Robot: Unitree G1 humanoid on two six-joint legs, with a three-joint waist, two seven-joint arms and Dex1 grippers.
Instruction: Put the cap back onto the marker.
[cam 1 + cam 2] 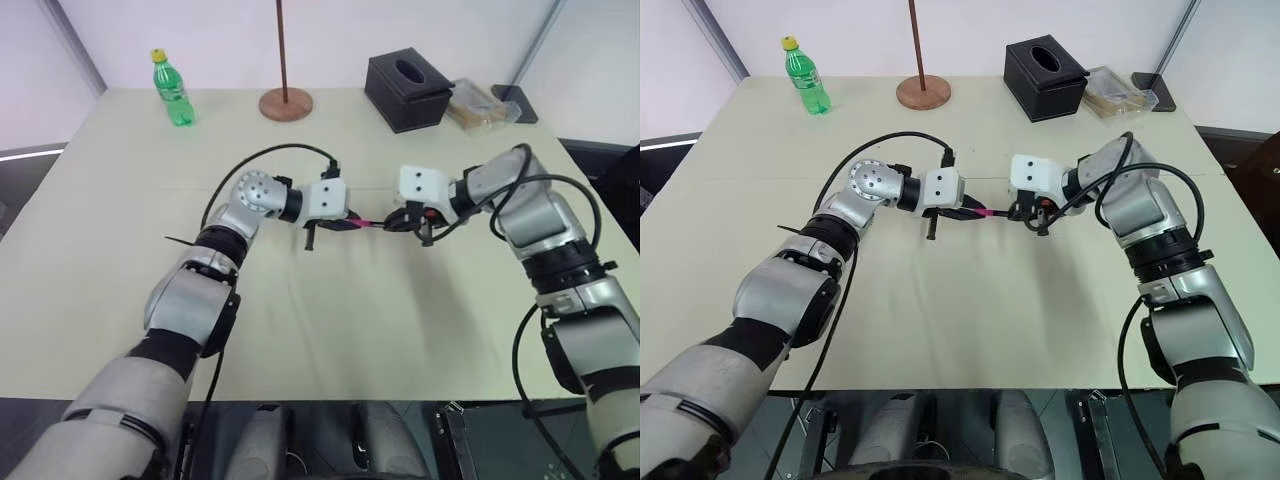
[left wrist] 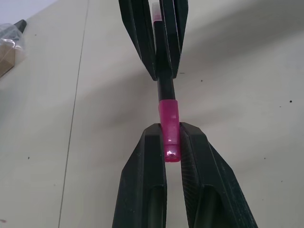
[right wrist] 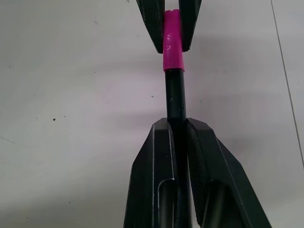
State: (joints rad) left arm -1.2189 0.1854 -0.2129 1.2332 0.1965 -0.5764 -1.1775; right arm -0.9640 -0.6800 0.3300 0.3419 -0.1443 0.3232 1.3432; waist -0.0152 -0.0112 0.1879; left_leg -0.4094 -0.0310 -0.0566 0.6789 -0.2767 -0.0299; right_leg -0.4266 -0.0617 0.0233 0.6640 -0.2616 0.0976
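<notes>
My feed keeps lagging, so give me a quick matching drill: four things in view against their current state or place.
Things:
1. cap
2. marker
3. green bottle
4. black tissue box

States or places:
A. far left of the table
B. held by the right gripper
C. far side, right of the wooden stand
D. pinched by the left gripper, seated on the marker's end

Pairs: 1-D, 2-B, 3-A, 4-C

On the table (image 1: 330,330) there is one green bottle (image 1: 172,90), one wooden pole stand (image 1: 285,102) and one black tissue box (image 1: 407,90). One marker (image 3: 175,97) and one pink cap (image 2: 169,124) sit between two grippers
</notes>
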